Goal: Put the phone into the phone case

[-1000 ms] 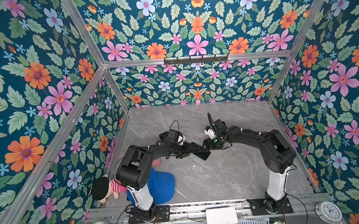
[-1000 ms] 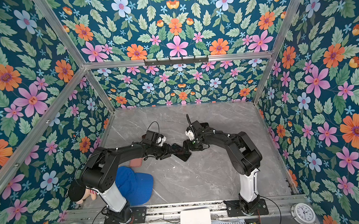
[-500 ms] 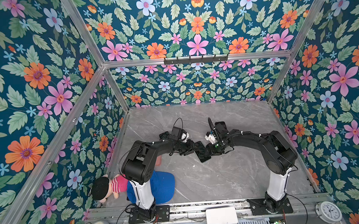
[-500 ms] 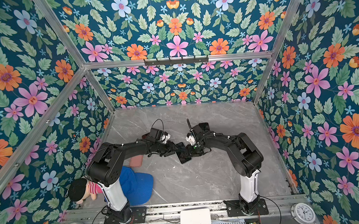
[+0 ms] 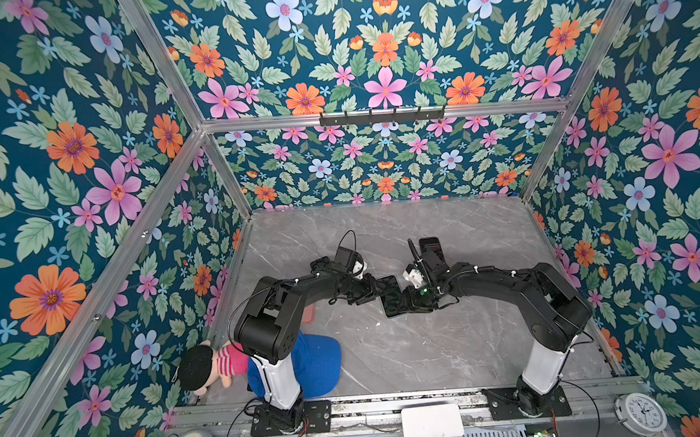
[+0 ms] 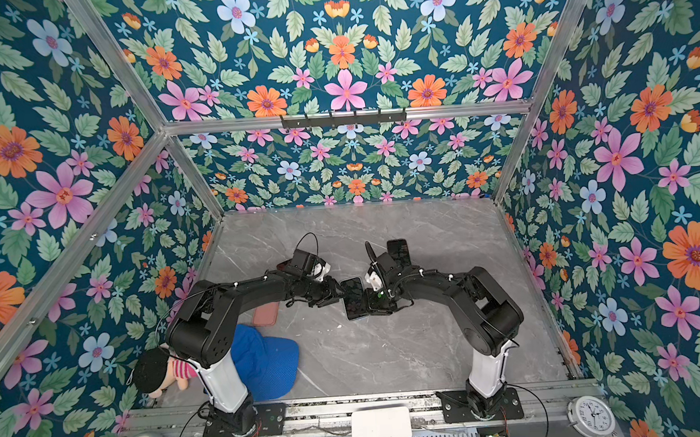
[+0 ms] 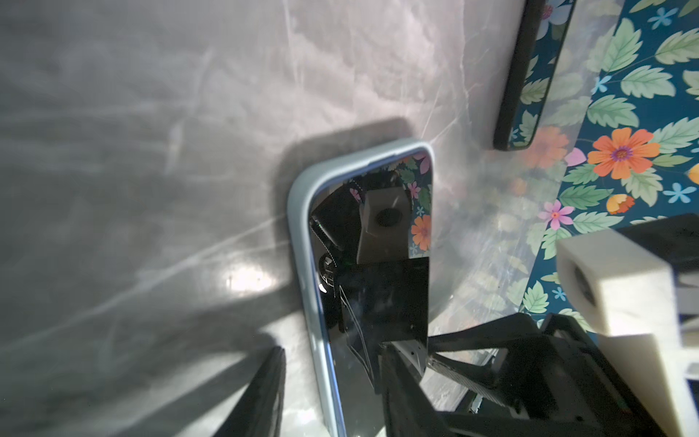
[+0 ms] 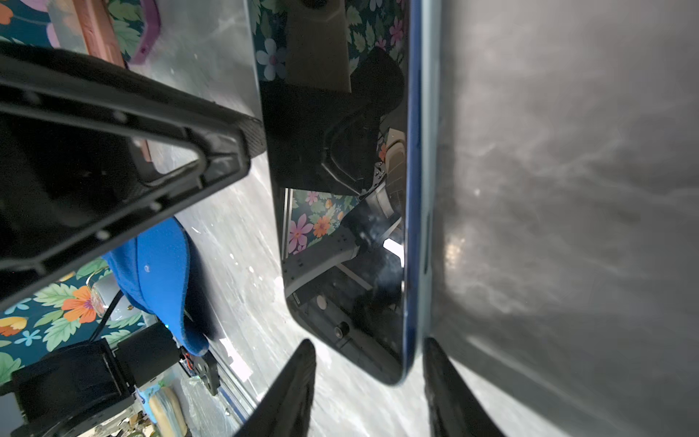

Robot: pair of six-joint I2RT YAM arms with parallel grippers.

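Across the grey, white-veined marble-look tabletop (image 5: pixel 411 357), walled by teal floral-print panels (image 5: pixel 372 60) in an aluminium frame, two black arms bend inward and meet near the middle. Between them, in both top views, the glossy dark-screened phone (image 5: pixel 390 295) lies on the surface, with the left gripper (image 5: pixel 374 289) at one side of it and the right gripper (image 5: pixel 409 303) at the other. Behind the right arm a second black slab phone (image 5: pixel 431 245) lies flat. A salmon-pink flat case (image 6: pixel 266 314) sits partly under the left arm, and a blue fabric cap (image 5: pixel 320 365) and a pink-striped doll (image 5: pixel 207 363) crowd the front left corner. Only the wrist views show the pale blue phone case (image 7: pixel 299 212), whose rim wraps one end and one long side of the phone. In the left wrist view the left claw's fingers (image 7: pixel 264 393) stand apart, straddling the phone, with bare table between one finger and the rim. In the right wrist view the right claw's fingers (image 8: pixel 446 386) are also apart, with the phone's rounded end at their mouth; whether they pinch it cannot be told. That view also catches a left finger against the phone's long edge, and the screen mirroring the flowered walls.
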